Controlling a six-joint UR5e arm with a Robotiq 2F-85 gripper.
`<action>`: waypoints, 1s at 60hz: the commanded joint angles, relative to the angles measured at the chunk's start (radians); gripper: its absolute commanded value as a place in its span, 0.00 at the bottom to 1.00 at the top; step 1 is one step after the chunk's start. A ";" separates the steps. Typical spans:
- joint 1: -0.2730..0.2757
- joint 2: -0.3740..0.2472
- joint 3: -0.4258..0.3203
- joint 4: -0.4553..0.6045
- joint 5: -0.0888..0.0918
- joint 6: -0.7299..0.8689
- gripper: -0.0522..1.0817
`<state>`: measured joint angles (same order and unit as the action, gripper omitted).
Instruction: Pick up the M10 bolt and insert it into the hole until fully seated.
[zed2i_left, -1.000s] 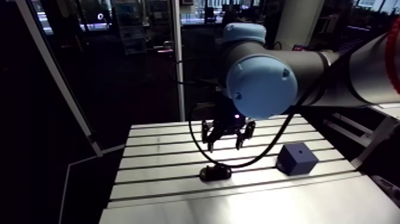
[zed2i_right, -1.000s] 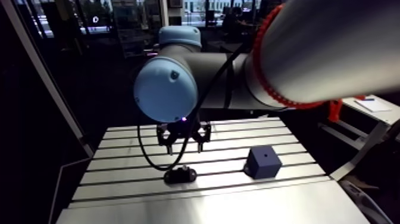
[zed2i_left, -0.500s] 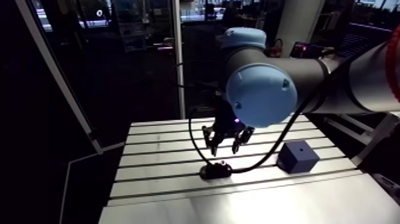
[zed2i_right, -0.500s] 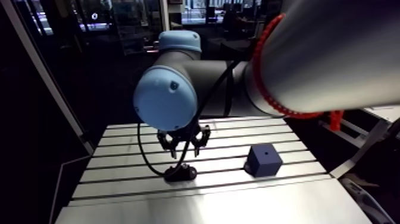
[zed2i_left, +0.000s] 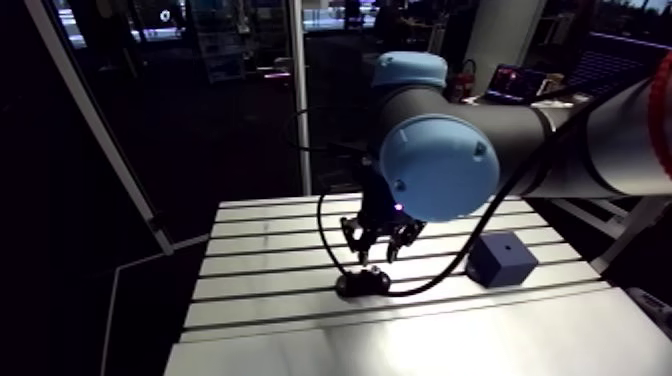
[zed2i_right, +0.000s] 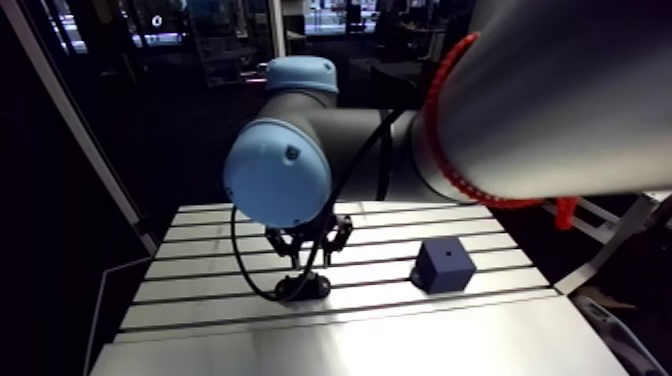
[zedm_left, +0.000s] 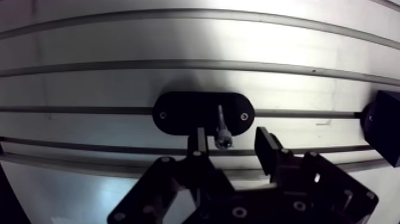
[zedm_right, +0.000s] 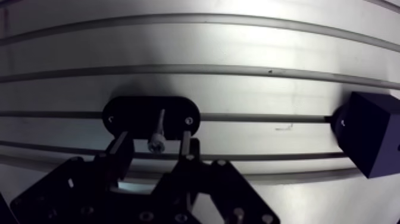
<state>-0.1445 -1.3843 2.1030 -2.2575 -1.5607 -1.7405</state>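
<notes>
**Jaws spread, bolt standing between them**

My jaws are parted and grip nothing. In the wrist view the M10 bolt (zedm_left: 222, 128) rises in the gap between them, just ahead of their tips, and touches neither. There is clear space on both sides of it.

The bolt is slim and silvery. Its round socket head points up toward me and its shank runs down into a black oval holder (zedm_left: 178, 113). The holder lies flat on the slotted tabletop (zedm_left: 119, 36), under and just ahead of my jaws, with a small screw near each rounded end.

In the arm view my jaws hang close above that holder, with the bolt's bright head showing just below them.

Off to one side of my jaws, well apart from the holder, a dark blue block (zedm_right: 369, 140) sits on the tabletop. There is a small dark hole (zed2i_left: 507, 246) in its top face.
</notes>
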 joint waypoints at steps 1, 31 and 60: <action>0.000 0.003 0.001 0.000 0.000 0.000 0.47; 0.000 0.011 0.007 0.000 0.000 -0.001 0.48; 0.000 0.021 0.009 -0.001 0.000 0.000 0.49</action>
<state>-0.1443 -1.3702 2.1111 -2.2586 -1.5608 -1.7407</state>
